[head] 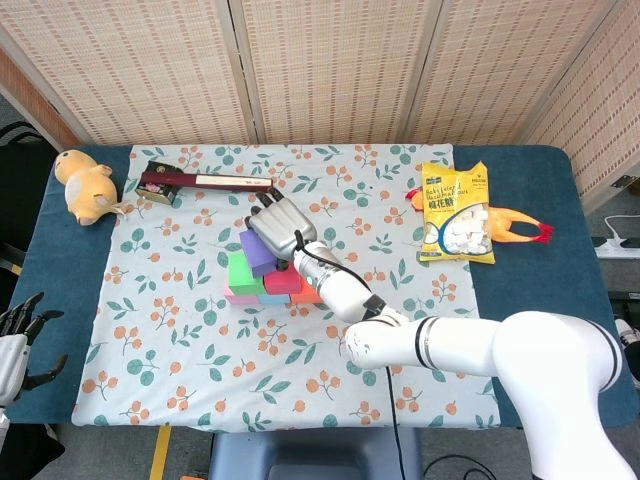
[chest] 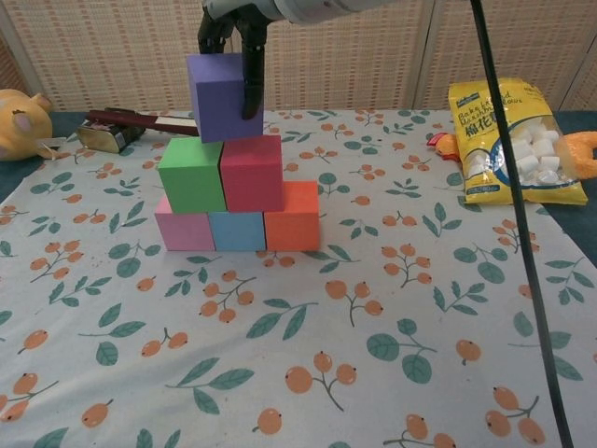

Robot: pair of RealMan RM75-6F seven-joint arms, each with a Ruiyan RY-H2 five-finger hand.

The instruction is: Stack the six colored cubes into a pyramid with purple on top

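**Purple cube held over the two-tier stack**

The right hand [chest: 238,28] grips the purple cube [chest: 222,95], tilted, at 12 o'clock above the green cube [chest: 190,175] and red cube [chest: 251,172]. Below sit the pink cube [chest: 184,231], blue cube [chest: 236,231] and orange cube [chest: 292,217]. The left hand [head: 20,330] rests idle at 8 o'clock, fingers spread.
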